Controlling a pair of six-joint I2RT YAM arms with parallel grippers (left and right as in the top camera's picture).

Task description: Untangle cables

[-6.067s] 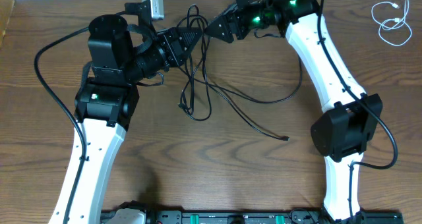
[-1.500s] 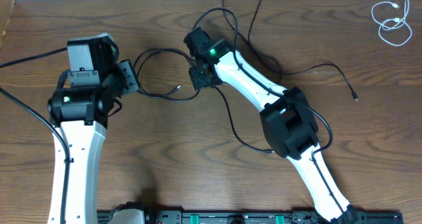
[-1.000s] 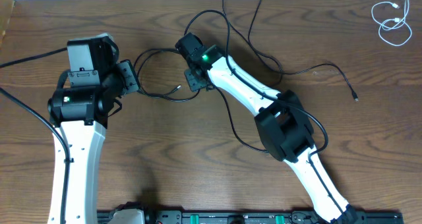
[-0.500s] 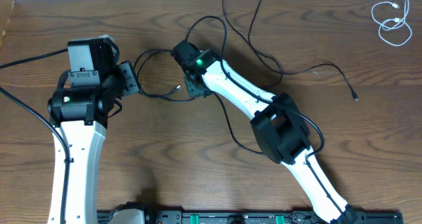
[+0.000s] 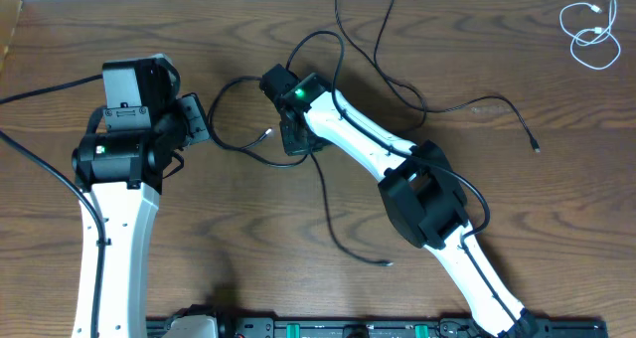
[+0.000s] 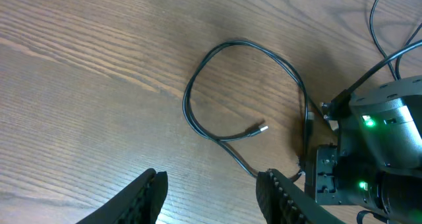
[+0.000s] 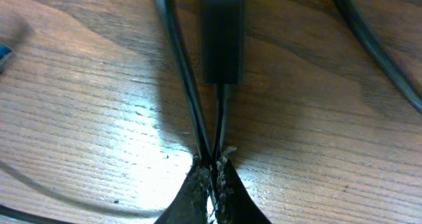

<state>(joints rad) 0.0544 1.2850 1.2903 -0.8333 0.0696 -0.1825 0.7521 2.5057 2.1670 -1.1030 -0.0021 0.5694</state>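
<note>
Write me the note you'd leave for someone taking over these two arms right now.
Left fingers: open, empty, above the table beside a loop of the black cable.
Right fingers: shut on two black cable strands next to a plug.
White cable: coiled alone, far right corner.
Done: white lies apart from black.
Left: black cable crosses itself mid-table; draw the loops out.

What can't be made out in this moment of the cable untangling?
- Overhead: right pincer tips, hidden beneath its own housing.
- Right wrist: plug on the black cable, top cut off by the upper edge.
- Overhead: black cable runs off the top edge; path beyond unseen.
- Overhead: white cable plugs, too small to tell.
</note>
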